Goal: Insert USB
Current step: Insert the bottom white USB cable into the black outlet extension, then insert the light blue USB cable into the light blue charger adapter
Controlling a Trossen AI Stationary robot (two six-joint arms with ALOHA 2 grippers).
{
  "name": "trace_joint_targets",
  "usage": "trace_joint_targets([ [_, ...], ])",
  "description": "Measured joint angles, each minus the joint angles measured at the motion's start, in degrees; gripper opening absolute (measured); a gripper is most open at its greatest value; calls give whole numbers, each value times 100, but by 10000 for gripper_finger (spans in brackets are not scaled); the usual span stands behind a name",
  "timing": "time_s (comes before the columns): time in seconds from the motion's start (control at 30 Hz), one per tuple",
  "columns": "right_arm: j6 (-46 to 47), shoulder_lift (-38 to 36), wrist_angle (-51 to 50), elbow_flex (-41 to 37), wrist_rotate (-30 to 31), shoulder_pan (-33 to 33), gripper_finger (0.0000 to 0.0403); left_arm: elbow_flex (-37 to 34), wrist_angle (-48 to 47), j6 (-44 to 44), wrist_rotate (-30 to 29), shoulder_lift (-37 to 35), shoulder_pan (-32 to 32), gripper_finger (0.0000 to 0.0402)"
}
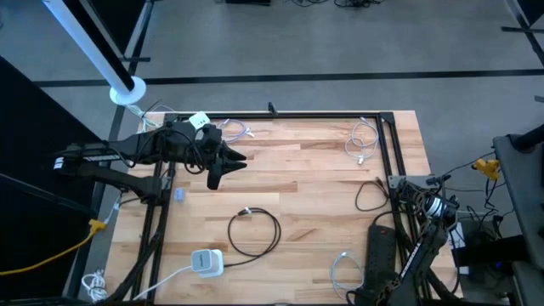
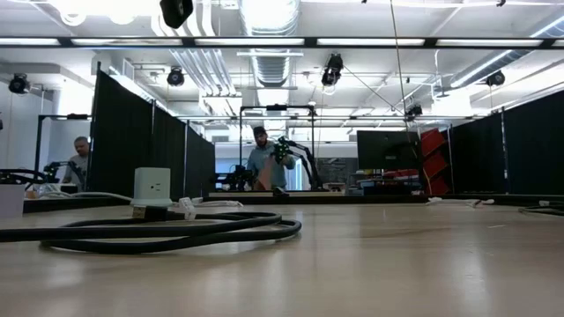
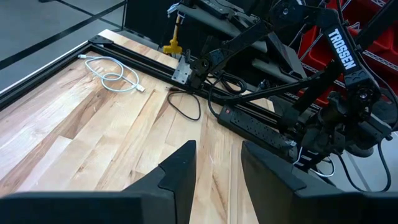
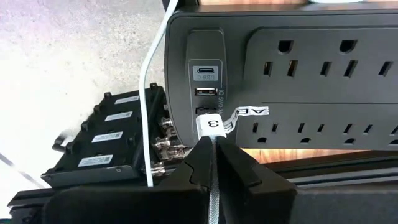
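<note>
My right gripper [image 4: 213, 163] is pinched shut on the white USB plug [image 4: 209, 124], fingers pressed against the plug and its braided cable. The plug sits at the lower USB port of the black power strip [image 4: 311, 68], its tip in or at the opening; I cannot tell how deep. A paper tag [image 4: 249, 113] lies against the strip just beside the plug. My left gripper [image 3: 217, 171] hovers over the wooden table [image 1: 306, 170], well apart from the strip, fingers slightly spread, holding nothing. A coiled white cable [image 3: 115, 74] lies beyond it.
</note>
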Motion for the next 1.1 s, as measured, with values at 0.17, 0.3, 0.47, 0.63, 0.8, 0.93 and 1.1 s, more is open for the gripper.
trace_joint_targets([
  [0.17, -5, 0, 128, -38, 34, 0, 0, 0, 0, -4, 0, 0, 0, 106],
  [0.3, 54, -3, 302, -160, 10, 0, 0, 0, 0, -4, 0, 0, 0, 110],
  [0.47, 50, -37, 499, -336, -96, -10, 0, 0, 0, -7, 0, 0, 0, 118],
  [0.63, -113, -47, 506, -310, -68, -5, 0, 0, -2, -7, -2, 0, -2, 116],
  [0.8, -312, -239, 390, -317, 83, -32, 31, 0, 0, -7, -11, 0, -2, 108],
  [0.93, -355, -522, 180, -317, 158, -59, 83, 0, 0, 4, -145, 0, -5, 107],
  [1.1, -606, -901, 105, -319, 215, -106, 152, 0, -2, 13, -162, 0, -4, 114],
])
